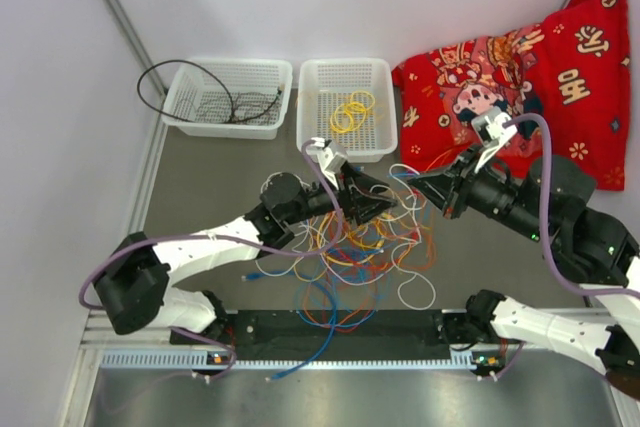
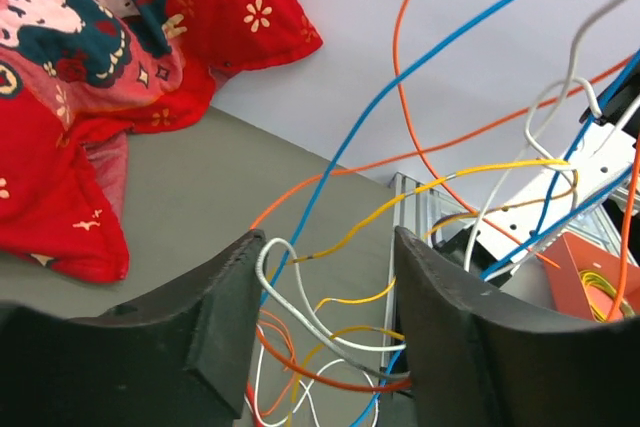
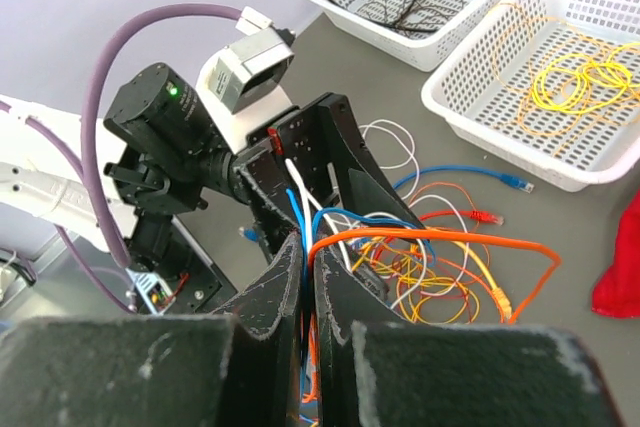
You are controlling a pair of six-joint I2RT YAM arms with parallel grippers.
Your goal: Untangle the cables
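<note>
The cables lie as a tangle of yellow, orange, blue, white and red wires mid-table. My left gripper is open and raised over the tangle's far part. In the left wrist view its gripper has a white loop, an orange wire and yellow wires passing between the spread jaws. My right gripper faces it from the right. In the right wrist view this gripper is shut on an orange cable and a blue cable, lifted above the tangle.
A white basket at the back left holds black cable, one loop hanging over its left rim. A second white basket beside it holds yellow cable. A red patterned cloth lies at the back right. Grey walls enclose the table.
</note>
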